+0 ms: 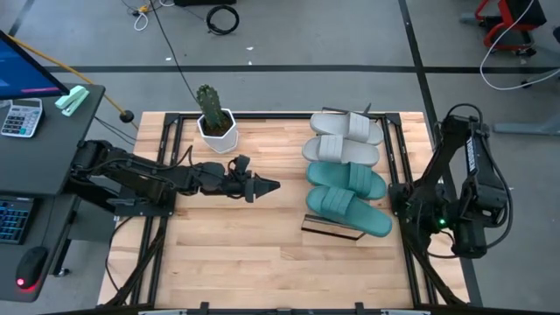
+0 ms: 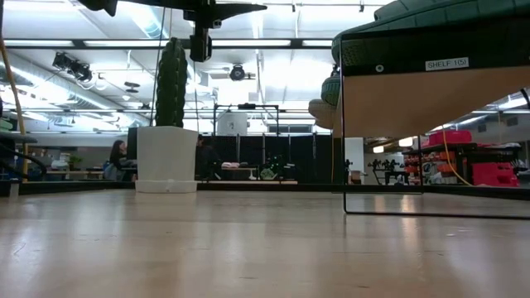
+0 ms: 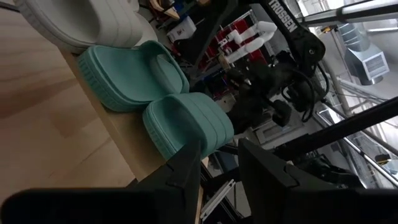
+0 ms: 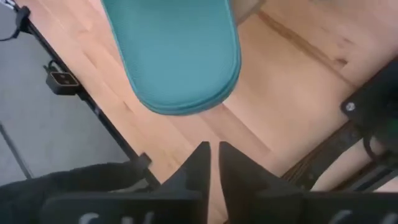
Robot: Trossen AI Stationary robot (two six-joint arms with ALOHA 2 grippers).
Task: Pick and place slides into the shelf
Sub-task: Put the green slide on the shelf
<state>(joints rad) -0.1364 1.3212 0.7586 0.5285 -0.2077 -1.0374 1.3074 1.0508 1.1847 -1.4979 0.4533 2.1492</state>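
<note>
Two light grey slides and two teal slides lie side by side, soles down, on the shelf at the table's right. The nearest teal slide overhangs the shelf's right end. My left gripper hovers level over the table's middle, pointing at the slides; its fingers stand open with nothing between them. My right gripper hangs over the table's right edge beside that teal slide's end, pointing down, open by a narrow gap and touching nothing.
A cactus in a white pot stands at the far edge, left of centre. Dark frame rails run along the table's right side under my right arm. Bare wood spreads over the near half. A desk with a calculator stands at the left.
</note>
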